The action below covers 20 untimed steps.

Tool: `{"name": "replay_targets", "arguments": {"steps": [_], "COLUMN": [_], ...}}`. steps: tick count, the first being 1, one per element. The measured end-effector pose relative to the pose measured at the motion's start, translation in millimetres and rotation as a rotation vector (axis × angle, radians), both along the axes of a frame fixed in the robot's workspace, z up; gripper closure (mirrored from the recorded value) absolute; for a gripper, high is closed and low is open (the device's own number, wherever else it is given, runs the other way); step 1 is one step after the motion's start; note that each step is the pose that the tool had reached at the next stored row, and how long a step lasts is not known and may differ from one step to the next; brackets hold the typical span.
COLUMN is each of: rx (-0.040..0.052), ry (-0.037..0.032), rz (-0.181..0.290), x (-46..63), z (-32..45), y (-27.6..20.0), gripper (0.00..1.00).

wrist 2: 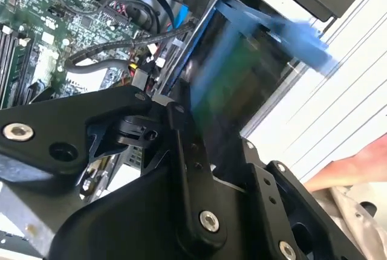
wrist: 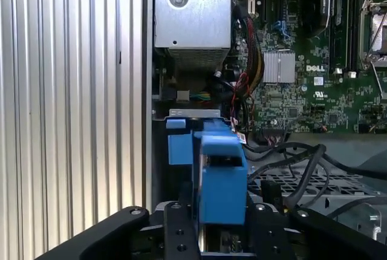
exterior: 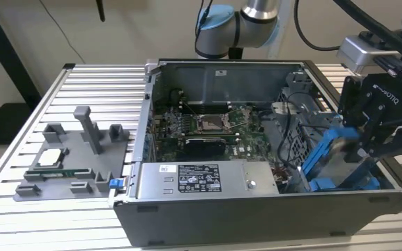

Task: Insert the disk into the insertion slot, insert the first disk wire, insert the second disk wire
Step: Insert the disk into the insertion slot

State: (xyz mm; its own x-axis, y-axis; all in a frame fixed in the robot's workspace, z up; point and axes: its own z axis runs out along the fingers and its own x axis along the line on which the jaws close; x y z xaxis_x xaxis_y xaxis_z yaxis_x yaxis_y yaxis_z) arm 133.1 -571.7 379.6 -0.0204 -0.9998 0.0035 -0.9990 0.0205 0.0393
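The computer case (exterior: 256, 217) sits open on the ribbed metal tabletop (exterior: 103, 89), toward the exterior view's right side. The black gripper (exterior: 365, 147) hangs over the case's near corner on that side. It is letting go of the disk (exterior: 334, 159).

In the first wrist view, a finger (wrist: 180, 233) sits on each side of the disk's blue frame (wrist: 221, 169), and both are letting go of it. The disk is not flat. It leans, with its top end up by the gripper and its bottom end down inside the case. That low end is at the insertion slot (exterior: 359, 182), the grey bay with blue bits in that corner. I cannot tell how far in it has gone.

Black wires (wrist: 302, 163) curl just beside the slot. The green board (exterior: 208, 128) lies in the middle of the case. A grey metal box (exterior: 201, 180) with a sticker sits along the case's near edge. A grey holder (exterior: 75, 157) with small parts rests near the tabletop's other side.
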Motion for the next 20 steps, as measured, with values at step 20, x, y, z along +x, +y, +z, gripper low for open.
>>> {"name": "replay_targets", "arguments": {"steps": [20], "rx": [0.0001], "ry": [0.0008], "rz": [0.000], "x": [-2.8], "z": [18.5], "y": [4.6], "gripper": [0.00]}}
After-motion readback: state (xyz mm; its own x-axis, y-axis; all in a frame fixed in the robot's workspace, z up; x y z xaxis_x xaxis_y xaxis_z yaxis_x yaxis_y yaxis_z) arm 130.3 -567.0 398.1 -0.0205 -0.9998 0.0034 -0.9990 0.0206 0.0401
